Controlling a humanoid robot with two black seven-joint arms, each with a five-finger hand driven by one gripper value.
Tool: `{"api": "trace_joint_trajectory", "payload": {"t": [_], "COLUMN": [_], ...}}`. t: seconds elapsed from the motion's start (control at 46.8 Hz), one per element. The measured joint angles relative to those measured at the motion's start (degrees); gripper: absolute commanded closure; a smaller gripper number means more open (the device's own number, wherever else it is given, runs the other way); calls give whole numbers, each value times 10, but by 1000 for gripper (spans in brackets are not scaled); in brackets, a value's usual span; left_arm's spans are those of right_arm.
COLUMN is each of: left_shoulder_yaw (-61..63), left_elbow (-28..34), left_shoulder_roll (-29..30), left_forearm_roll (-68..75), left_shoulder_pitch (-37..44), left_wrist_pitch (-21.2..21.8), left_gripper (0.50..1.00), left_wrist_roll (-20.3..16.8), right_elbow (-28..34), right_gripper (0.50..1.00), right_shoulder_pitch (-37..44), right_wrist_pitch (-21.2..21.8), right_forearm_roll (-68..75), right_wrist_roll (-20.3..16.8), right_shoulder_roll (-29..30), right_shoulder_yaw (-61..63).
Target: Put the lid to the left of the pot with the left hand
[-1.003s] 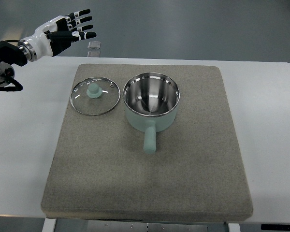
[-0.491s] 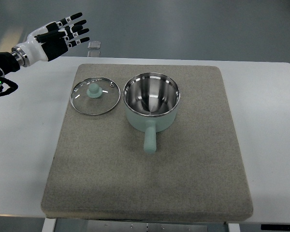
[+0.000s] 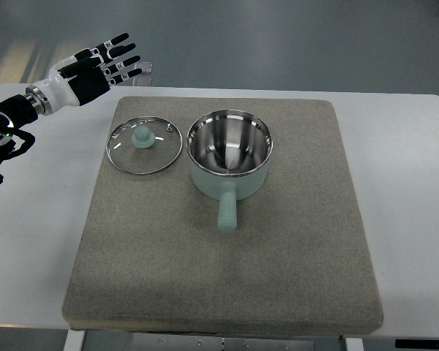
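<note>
From the top view, the lid is a round glass disc with a metal rim and a pale green knob at its centre, lying flat on the grey mat just left of the pot, close to it but apart. The left hand hovers above the table's far left corner, well up and to the left of the lid, fingers spread and straight, holding nothing. The pot is pale green with a shiny steel inside, its handle pointing toward the near edge. The white table carries the mat.
</note>
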Motion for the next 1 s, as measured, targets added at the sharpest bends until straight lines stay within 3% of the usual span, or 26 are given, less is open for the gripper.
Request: {"api": "trace_joint_trajectory", "payload": {"t": [1.003], "left_shoulder_yaw": [1], "left_elbow": [-1], "left_shoulder_roll": [-1], "left_forearm_roll": [2], "left_shoulder_pitch": [2], "left_wrist_pitch": [0], "left_gripper": [506], "left_wrist_roll": [-9], "right_elbow": [1], "right_gripper": [579], "right_shoulder_pitch": [0], "right_wrist_pitch": [3], "right_forearm_roll": [1], "right_wrist_roll": [0], "right_shoulder_roll": [0], "right_shoulder_yaw": [2]}}
